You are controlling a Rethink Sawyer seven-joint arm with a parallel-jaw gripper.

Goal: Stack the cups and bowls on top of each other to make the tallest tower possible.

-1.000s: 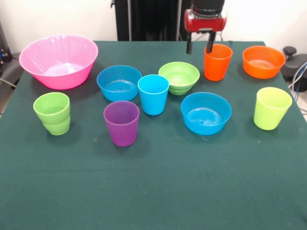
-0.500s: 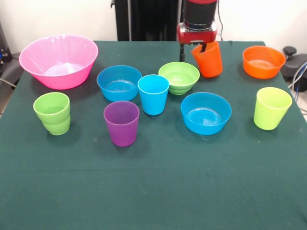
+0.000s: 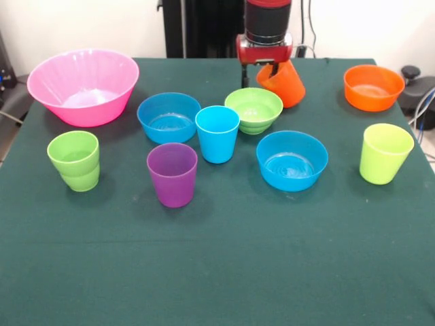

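Note:
My gripper (image 3: 259, 73) is at the table's far side, open, with one finger inside the rim of the orange cup (image 3: 285, 85). The cup leans tilted on the cloth, just behind the ridged green bowl (image 3: 254, 110). The purple cup (image 3: 172, 174), light blue cup (image 3: 217, 134), yellow-green cup (image 3: 385, 153) and stepped green cup (image 3: 74, 161) each stand alone and upright. Two blue bowls (image 3: 168, 117) (image 3: 292, 160), the orange bowl (image 3: 373, 87) and the large pink bowl (image 3: 83, 86) sit apart. Nothing is nested.
The table (image 3: 217, 272) has a dark green cloth with a wide bare strip at the near side. The black pedestal (image 3: 204, 27) stands behind the far edge. A dark object with cables (image 3: 418, 92) sits off the right edge.
My gripper has moved down, still open, with one finger inside the orange cup's rim, and tipped it. The cup has gone from upright to tilted.

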